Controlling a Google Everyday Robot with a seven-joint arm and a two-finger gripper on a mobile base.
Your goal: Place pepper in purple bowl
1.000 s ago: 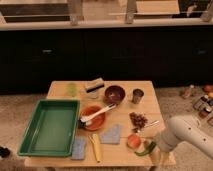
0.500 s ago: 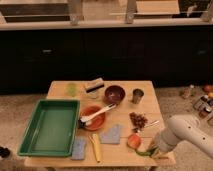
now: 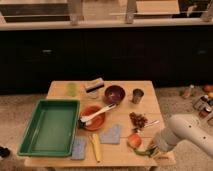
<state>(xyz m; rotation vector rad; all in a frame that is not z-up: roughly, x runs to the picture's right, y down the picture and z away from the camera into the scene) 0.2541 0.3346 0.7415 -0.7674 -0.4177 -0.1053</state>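
Note:
The green pepper lies at the table's front right edge, just right of a round red-orange fruit. My gripper is at the end of the white arm, which reaches in from the right. The gripper is down at the pepper's right end and seems to touch it. The purple bowl stands at the back middle of the table, far from the gripper, and nothing shows inside it.
An orange bowl with a white utensil sits mid-table. A metal cup is right of the purple bowl. A green tray fills the left. A yellow utensil, grey cloths and a brown cluster lie nearby.
The arm's end has barely moved and is still at the pepper at the front right edge. The pepper has turned a little, its right end toward the front, and the other things have stayed in place.

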